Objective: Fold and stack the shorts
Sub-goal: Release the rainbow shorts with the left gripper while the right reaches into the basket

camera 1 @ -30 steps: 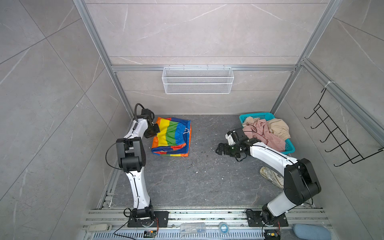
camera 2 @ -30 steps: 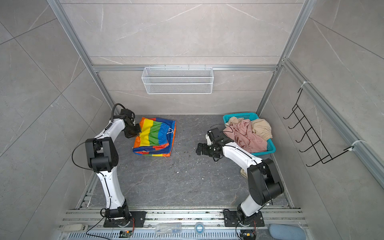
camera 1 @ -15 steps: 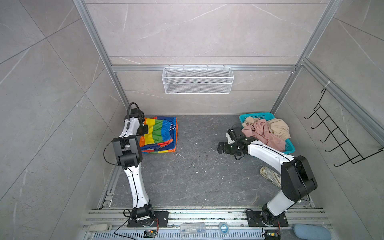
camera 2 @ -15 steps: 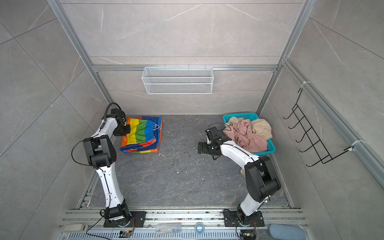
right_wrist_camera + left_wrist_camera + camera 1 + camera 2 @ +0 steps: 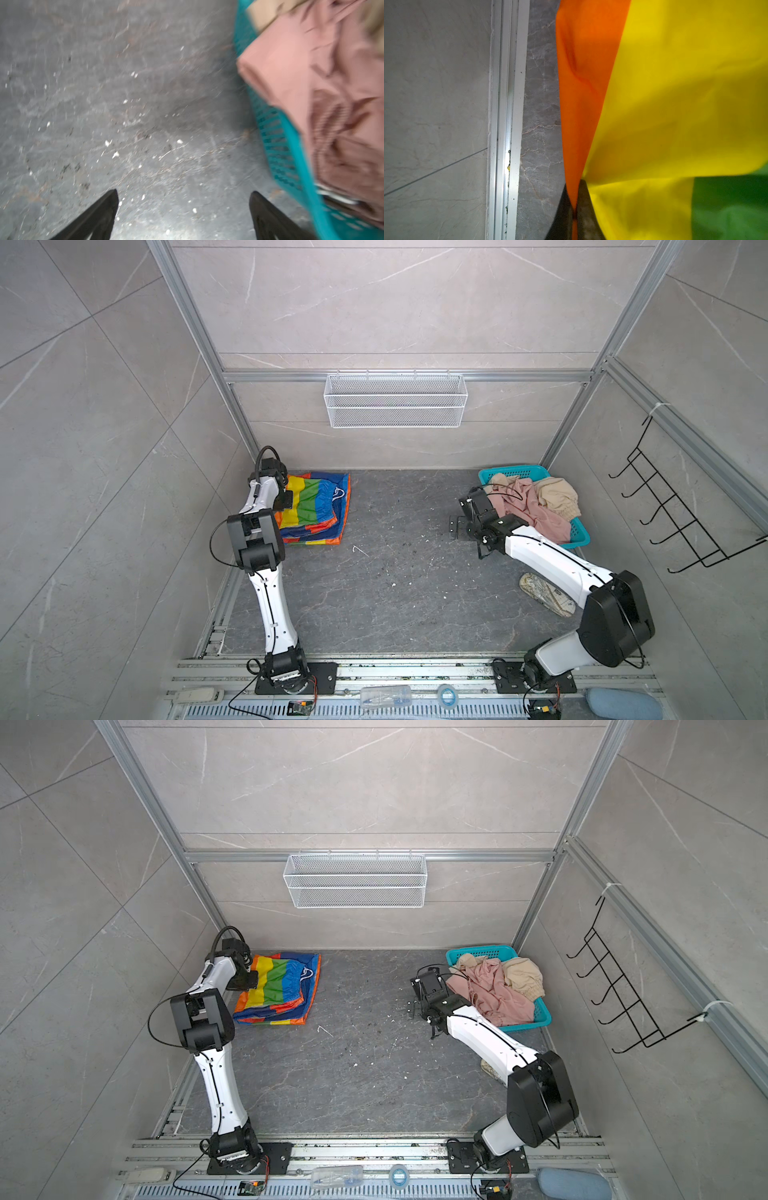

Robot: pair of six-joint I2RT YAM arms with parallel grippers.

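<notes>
Left gripper (image 5: 574, 188) — tight on rainbow shorts (image 5: 654, 104)

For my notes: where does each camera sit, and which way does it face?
Top views: high at the front, looking down at floor and back wall; both arms show.
Left wrist: on the arm, looking along the left gripper, shut on the rainbow shorts.
Right wrist: on the arm, looking down past the open right gripper at floor and teal basket.
Shared: top views also show shorts and basket.
</notes>
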